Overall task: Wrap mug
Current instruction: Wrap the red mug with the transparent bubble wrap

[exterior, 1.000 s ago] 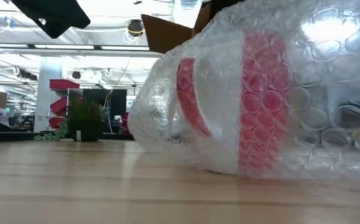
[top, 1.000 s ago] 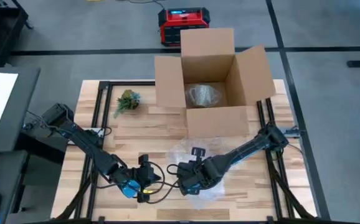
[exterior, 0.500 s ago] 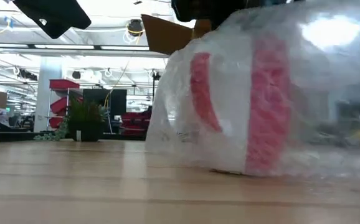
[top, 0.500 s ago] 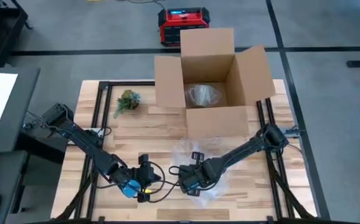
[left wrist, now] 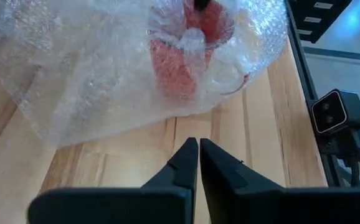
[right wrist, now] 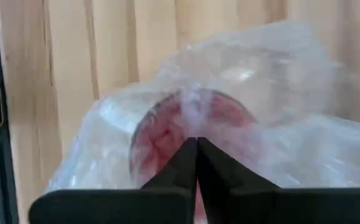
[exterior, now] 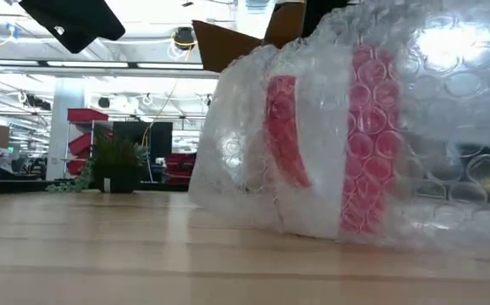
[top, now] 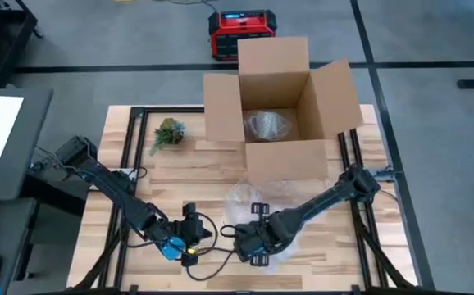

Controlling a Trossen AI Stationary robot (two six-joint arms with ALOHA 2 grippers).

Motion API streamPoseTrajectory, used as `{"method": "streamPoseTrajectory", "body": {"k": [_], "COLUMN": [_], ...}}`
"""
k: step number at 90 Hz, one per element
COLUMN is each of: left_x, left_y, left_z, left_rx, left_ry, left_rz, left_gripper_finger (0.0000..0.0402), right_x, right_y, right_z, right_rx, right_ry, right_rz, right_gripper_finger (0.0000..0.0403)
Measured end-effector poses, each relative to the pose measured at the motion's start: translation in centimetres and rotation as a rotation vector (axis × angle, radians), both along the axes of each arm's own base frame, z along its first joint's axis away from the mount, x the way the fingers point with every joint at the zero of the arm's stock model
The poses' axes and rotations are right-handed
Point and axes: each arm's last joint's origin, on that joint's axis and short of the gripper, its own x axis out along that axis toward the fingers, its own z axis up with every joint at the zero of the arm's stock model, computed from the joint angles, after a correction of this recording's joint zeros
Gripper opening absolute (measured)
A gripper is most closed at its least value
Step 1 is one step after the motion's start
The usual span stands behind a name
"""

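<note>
Both grippers clenched empty (left (left wrist: 198, 144), right (right wrist: 196, 144)); low and wrist views show mug's (exterior: 347, 144) red pattern.

Both pincers (left wrist: 198, 144) (right wrist: 196, 144) closed, low.

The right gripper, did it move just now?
Yes. The right gripper slid toward the table's near edge, farther from the cardboard box.

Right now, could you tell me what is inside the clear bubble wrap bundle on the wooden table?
A red-and-white mug stands upright inside the clear bubble wrap; its underside is hidden.
</note>
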Motion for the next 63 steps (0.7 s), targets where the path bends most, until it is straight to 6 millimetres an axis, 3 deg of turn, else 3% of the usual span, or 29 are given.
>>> {"method": "streamPoseTrajectory", "body": {"k": [12, 33, 46, 63], "left_x": [0.0, 0.1, 0.9, 2.4], "left_y": [0.0, 0.0, 0.5, 0.7], "left_z": [0.0, 0.1, 0.3, -1.7], "left_rx": [-0.001, -0.020, -0.040, 0.013], "left_ry": [0.001, -0.012, -0.043, -0.007], "left_rz": [-0.002, 0.009, 0.034, 0.033], "left_gripper_finger": [0.0000, 0.0000, 0.0000, 0.0000], "right_x": [-2.5, -6.6, -7.1, -6.3], "right_y": [3.4, 9.1, 8.9, 6.6], "right_z": [2.3, 1.9, -0.2, -3.4], "right_rx": [-0.024, 0.080, 0.038, -0.051], "right_ry": [-0.048, -0.034, 0.018, 0.105], "right_rz": [0.076, 0.199, 0.122, 0.058], "right_gripper_finger": [0.0000, 0.0000, 0.0000, 0.0000]}}
